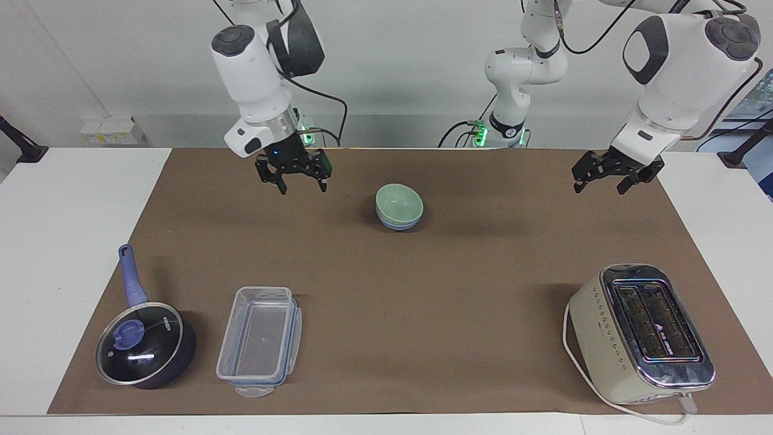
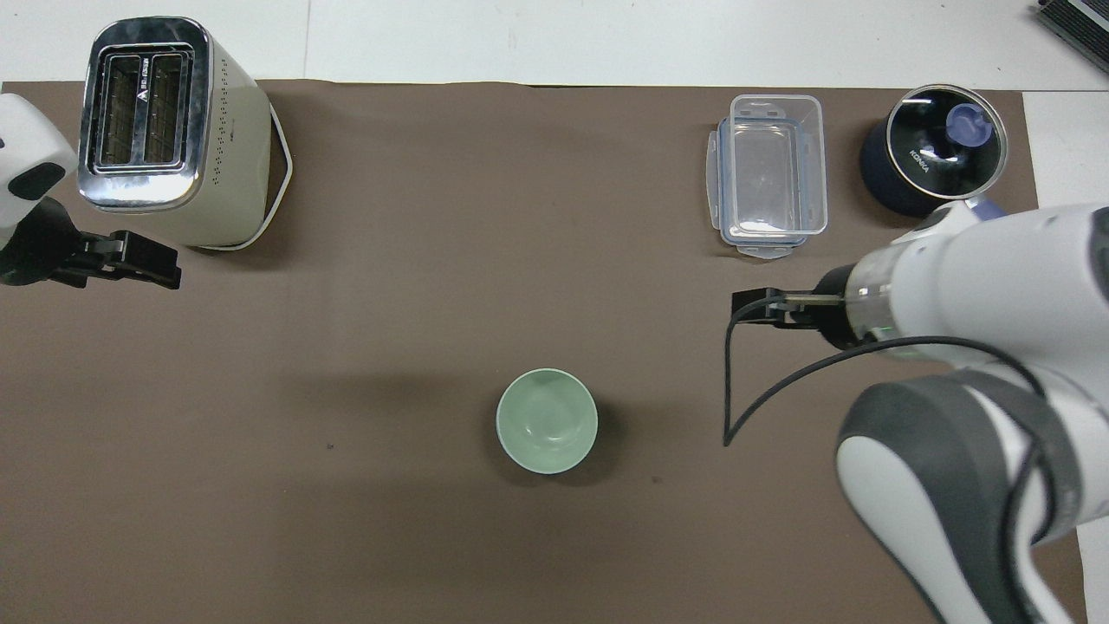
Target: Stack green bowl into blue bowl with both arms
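The pale green bowl (image 1: pixel 398 202) (image 2: pixel 546 420) sits nested in the blue bowl (image 1: pixel 395 225), whose rim shows only as a thin band under it in the facing view. The stack stands on the brown mat (image 1: pixel 471 284) midway between the arms, on the robots' side of the table. My right gripper (image 1: pixel 302 189) (image 2: pixel 752 308) hangs open and empty above the mat, well off toward the right arm's end from the bowls. My left gripper (image 1: pixel 598 190) (image 2: pixel 165 270) waits open and empty in the air over the mat's edge at the left arm's end.
A cream toaster (image 1: pixel 640 332) (image 2: pixel 165 130) stands farther from the robots at the left arm's end. A clear plastic container (image 1: pixel 259 338) (image 2: pixel 767 173) and a dark lidded pot with a blue handle (image 1: pixel 145 344) (image 2: pixel 931 152) stand farther out at the right arm's end.
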You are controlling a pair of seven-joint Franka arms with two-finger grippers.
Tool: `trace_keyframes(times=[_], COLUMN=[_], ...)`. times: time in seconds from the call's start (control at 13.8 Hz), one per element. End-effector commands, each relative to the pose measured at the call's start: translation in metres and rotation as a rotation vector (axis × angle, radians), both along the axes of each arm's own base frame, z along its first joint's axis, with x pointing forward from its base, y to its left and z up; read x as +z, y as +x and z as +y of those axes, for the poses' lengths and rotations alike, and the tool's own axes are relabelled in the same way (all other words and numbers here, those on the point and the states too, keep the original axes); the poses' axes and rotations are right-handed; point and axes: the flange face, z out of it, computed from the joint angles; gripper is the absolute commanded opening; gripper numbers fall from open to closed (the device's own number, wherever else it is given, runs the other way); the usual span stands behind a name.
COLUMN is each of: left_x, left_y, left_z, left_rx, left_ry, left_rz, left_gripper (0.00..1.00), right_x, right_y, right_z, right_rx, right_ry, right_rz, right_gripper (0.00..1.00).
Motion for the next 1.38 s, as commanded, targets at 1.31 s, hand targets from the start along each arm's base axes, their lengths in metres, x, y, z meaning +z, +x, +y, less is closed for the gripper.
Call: trace_keyframes(times=[1.31], left_x=[0.003], left_y=[0.0], left_z=[0.002], left_rx=[-0.003], left_ry=[0.016], left_rz=[0.006], left_gripper=[1.0], right_x=[0.107], right_y=[0.0], right_z=[-0.087], right_rx=[-0.101], right_ry=[-0.119], right_rz=[0.091], right_gripper=[1.0])
